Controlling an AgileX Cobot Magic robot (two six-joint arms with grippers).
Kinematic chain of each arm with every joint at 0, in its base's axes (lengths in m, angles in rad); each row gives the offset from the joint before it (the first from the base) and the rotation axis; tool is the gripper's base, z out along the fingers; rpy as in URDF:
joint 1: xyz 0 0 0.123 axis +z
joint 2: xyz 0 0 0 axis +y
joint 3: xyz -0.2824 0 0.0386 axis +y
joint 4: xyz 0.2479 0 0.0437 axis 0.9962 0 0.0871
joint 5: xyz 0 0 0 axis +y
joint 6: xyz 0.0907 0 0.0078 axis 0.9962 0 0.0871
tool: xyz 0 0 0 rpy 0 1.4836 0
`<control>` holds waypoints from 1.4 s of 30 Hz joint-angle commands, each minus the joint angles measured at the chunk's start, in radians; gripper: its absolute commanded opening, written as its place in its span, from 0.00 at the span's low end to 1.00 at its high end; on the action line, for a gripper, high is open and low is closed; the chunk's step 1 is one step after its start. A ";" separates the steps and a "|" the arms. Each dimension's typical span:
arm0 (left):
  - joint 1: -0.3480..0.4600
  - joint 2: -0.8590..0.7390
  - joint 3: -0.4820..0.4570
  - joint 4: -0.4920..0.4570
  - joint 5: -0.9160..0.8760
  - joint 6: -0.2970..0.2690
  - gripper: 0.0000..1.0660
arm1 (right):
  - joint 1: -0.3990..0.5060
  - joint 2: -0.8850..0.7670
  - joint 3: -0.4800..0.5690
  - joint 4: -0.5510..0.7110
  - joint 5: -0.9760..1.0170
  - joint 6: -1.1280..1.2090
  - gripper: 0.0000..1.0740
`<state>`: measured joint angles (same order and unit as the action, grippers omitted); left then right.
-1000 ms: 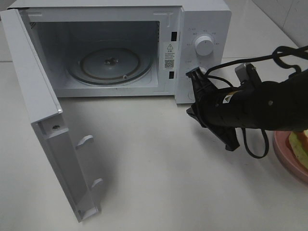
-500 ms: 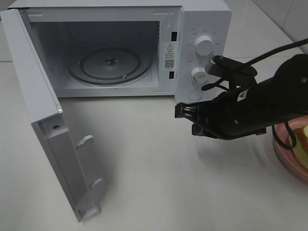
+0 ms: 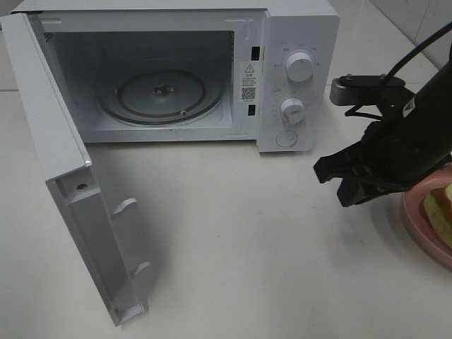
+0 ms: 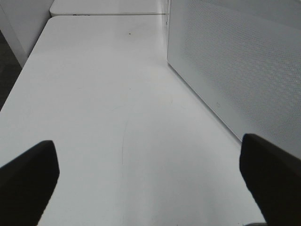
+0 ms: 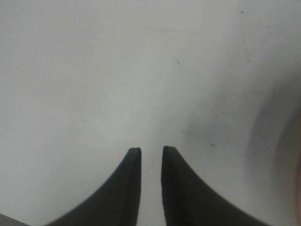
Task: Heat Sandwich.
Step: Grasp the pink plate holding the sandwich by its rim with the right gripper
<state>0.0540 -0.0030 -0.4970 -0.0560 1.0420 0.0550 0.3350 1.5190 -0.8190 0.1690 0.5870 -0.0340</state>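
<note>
Right gripper (image 3: 332,181) has pulled back from the microwave (image 3: 296,28) front toward 3 o'clock in the high view, and its jaws, shut a second ago, now stand a crack apart. Wrist view confirms it: right gripper (image 5: 151,149) shows a narrow slit between two dark fingers, nothing in it, only bare table (image 5: 117,70) beneath.

Right arm lies low over the table (image 3: 247,254), jaws pointing mostly down, cable looping up behind it.

Left gripper (image 4: 148,143) is spread wide and holds nothing. It hangs over white table beside the perforated outer face of the door (image 4: 235,70).

Sandwich (image 3: 439,212) sits on the pink plate (image 3: 417,222) at the 3 o'clock edge of the high view, half cut off, just behind the right gripper. Whether they touch, cannot tell.

Door (image 3: 56,162) is swung wide open at 9 o'clock; glass turntable (image 3: 161,95) bare inside. Two knobs (image 3: 299,67) on the panel.
</note>
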 commanded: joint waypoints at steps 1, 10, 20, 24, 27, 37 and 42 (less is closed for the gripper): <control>0.001 -0.027 0.003 0.000 -0.006 0.003 0.93 | -0.033 -0.007 -0.034 -0.097 0.093 0.034 0.37; 0.001 -0.027 0.003 0.000 -0.006 0.003 0.93 | -0.084 -0.007 -0.049 -0.159 0.137 0.034 0.90; 0.001 -0.027 0.003 0.000 -0.006 0.003 0.93 | -0.139 0.044 -0.048 -0.169 0.185 0.034 0.94; 0.001 -0.027 0.003 0.000 -0.006 0.003 0.93 | -0.139 0.092 -0.048 -0.182 0.178 0.057 0.92; 0.001 -0.027 0.003 0.000 -0.006 0.003 0.93 | -0.139 0.114 -0.048 -0.184 0.165 0.062 0.92; 0.001 -0.027 0.003 0.000 -0.006 0.003 0.93 | -0.139 0.218 -0.048 -0.249 0.082 0.104 0.89; 0.001 -0.027 0.003 0.000 -0.006 0.003 0.93 | -0.139 0.253 -0.048 -0.266 0.054 0.115 0.88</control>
<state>0.0540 -0.0030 -0.4970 -0.0560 1.0420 0.0550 0.2010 1.7590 -0.8620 -0.0860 0.6510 0.0730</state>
